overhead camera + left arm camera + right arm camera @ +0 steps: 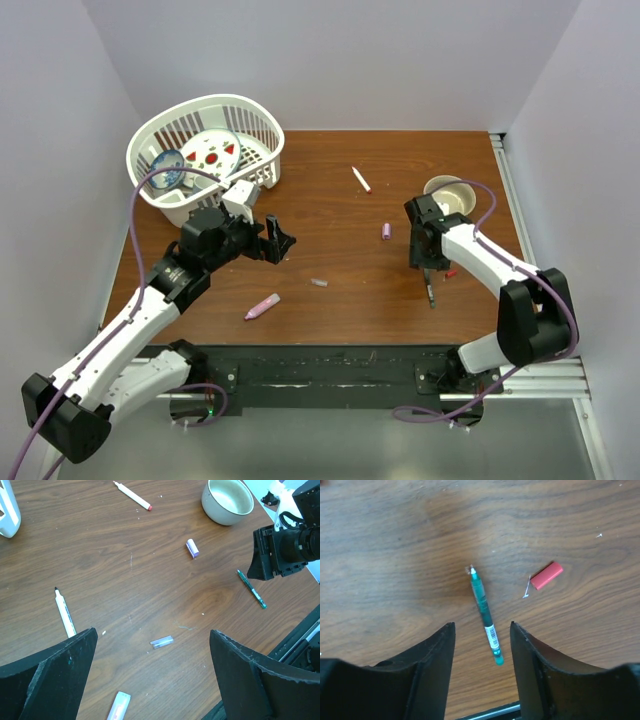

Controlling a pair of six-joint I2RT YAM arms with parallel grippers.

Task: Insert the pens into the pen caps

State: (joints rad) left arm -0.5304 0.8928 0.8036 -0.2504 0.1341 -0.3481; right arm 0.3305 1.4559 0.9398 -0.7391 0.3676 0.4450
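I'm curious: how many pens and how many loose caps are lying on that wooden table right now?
Pens: 4 (white pen with red end, white marker with black tip, slim green pen, thick pink marker)
Caps: 3 (small purple plastic cap, clear grey cap, red cap)
Total: 7

Each arm has white shells on its long links and black housings at the joints. A lilac cable (134, 235) runs along the left arm (130, 330) at the lower left of the top view. A second lilac cable (493, 203) follows the right arm (480, 260) at the right. The left gripper's fingers (50, 680) are matt black wedges with pale, chipped edges. The right gripper's fingers (420, 675) are black, smooth and rounded.
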